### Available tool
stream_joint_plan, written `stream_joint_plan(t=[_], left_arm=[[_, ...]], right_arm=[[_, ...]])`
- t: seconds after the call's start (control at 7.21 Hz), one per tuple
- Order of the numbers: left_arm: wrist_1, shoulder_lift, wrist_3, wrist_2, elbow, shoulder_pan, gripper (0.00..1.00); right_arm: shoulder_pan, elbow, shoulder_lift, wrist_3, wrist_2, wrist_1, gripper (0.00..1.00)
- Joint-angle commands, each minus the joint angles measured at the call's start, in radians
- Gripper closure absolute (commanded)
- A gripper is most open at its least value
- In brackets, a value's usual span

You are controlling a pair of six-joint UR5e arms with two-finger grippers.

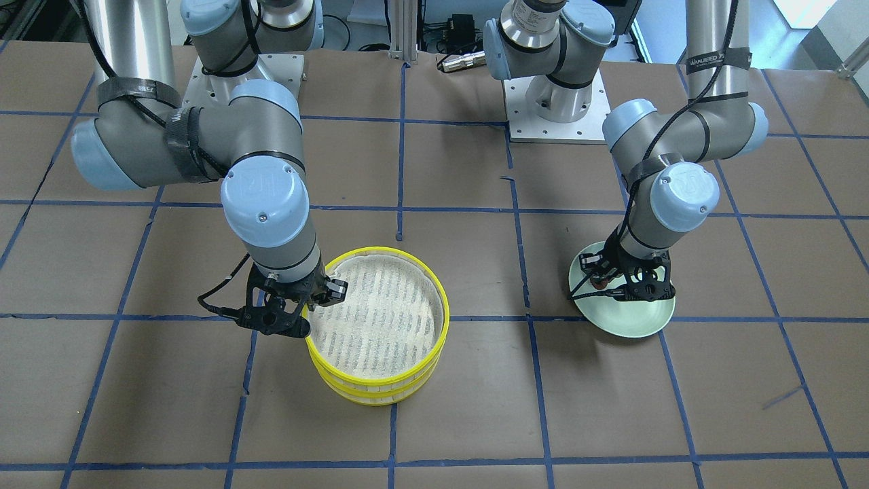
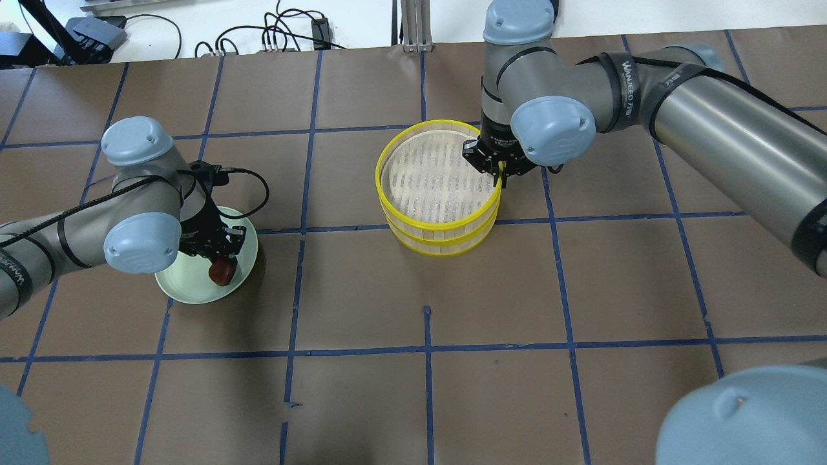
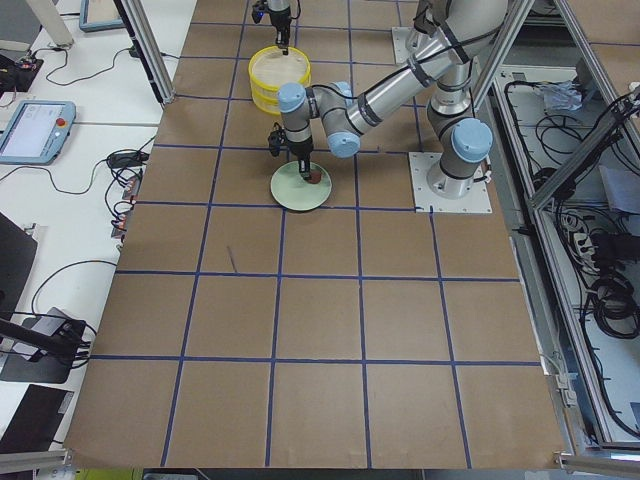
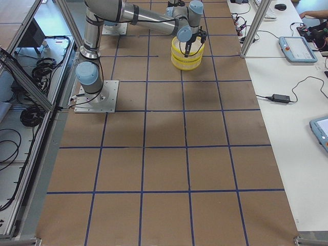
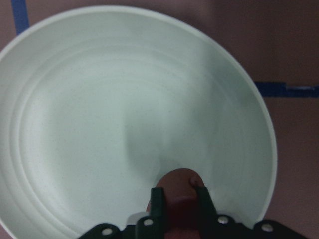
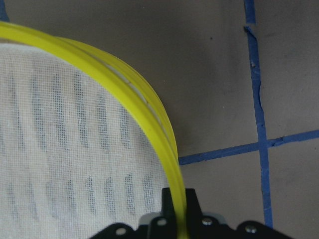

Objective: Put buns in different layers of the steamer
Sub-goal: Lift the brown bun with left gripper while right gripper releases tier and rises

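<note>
Gripping the soft bun (image 5: 174, 178) mid-body, left end effector (image 5: 178, 193) should squeeze gently; right end effector (image 6: 178, 198) clamps the stiff steamer (image 6: 144, 110) rim.

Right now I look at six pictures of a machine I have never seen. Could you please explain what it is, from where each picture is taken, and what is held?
This is a robot with two arms at a brown table. Four pictures come from fixed cameras: one facing the robot, one above its shoulders, one at each table end. The other two come from cameras on the wrists, looking down past each claw. On the table stand a pale green plate and a steamer: two yellow-rimmed trays stacked, the top one empty. The left claw seems closed on a brown bun at the plate. The right claw pinches the top tray's yellow rim. I see no other bun.
</note>
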Motion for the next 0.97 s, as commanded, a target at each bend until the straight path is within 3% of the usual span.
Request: stream_joint_plan(t=[0.0,0.28,0.42,0.55,0.69,0.83], left_arm=[[-0.068,0.046,0.002,0.005,0.07,-0.002,1.0],[-0.211,0.082,-0.01,-0.008,0.192,-0.021,1.0],[-0.251,0.082,-0.013,-0.01,0.258,-0.051,1.0],[-0.268,0.083,-0.015,-0.013,0.31,-0.091,0.99],[-0.268,0.083,-0.033,-0.037,0.34,-0.129,0.99],[-0.267,0.082,-0.117,-0.106,0.351,-0.143,0.99]], right_arm=[[0.0,0.001,0.006,-0.008,-0.004,-0.003,0.84],[0.0,0.003,0.006,0.001,-0.007,0.001,0.78],[0.0,0.003,0.005,0.001,-0.007,-0.001,0.58],[0.0,0.003,0.003,-0.004,-0.009,0.001,0.2],[-0.002,-0.009,-0.003,-0.011,-0.007,0.007,0.0],[-0.021,-0.028,-0.011,-0.046,-0.001,0.02,0.0]])
